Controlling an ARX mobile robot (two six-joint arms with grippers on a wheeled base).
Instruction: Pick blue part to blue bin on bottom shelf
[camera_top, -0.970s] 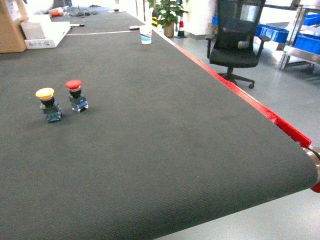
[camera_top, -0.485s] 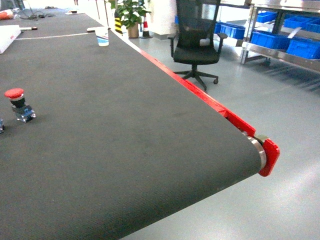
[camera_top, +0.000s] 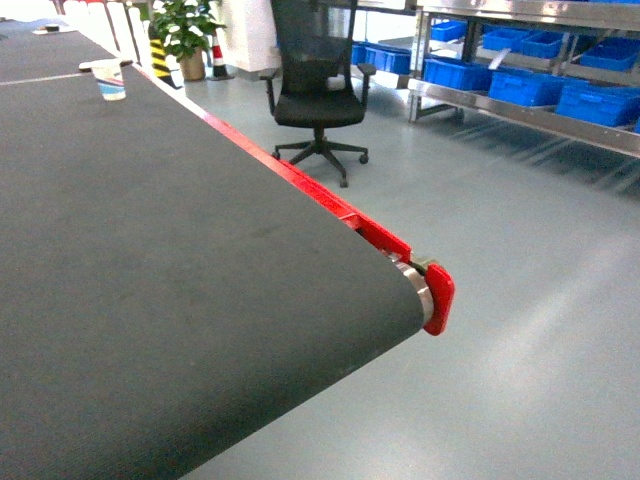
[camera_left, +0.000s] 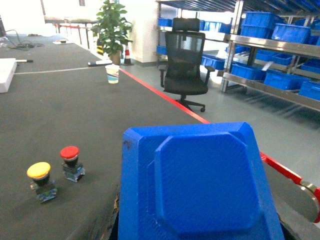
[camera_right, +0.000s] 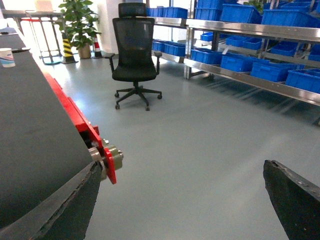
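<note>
head view: dark ribbed conveyor-belt worktop (camera_top: 180, 260) fills the left, ending in a red end cap (camera_top: 438, 300); no arm shows here.
left wrist view: large blue moulded plastic part (camera_left: 200, 185) fills the lower middle, right up against the camera, above the belt edge.
left end effector: its fingers are hidden by the blue part, which sits where they would close; cannot tell for sure that it is clenched on it.
right end effector: two dark fingertips (camera_right: 295, 200) stand wide apart at the lower corners of the right wrist view, released, nothing between them, grey floor (camera_right: 200, 140) beyond.
on the belt: yellow-capped push button (camera_left: 41, 180) and red-capped push button (camera_left: 71, 161) stand side by side, left of the blue part; a white paper cup (camera_left: 113, 73) stands farther back.
bottom shelf: grey steel rack tier (camera_top: 520, 112) across the floor, well apart from the belt, carrying a row of blue plastic bins (camera_top: 525, 85).
between: black mesh office chair (camera_top: 315, 85).
</note>
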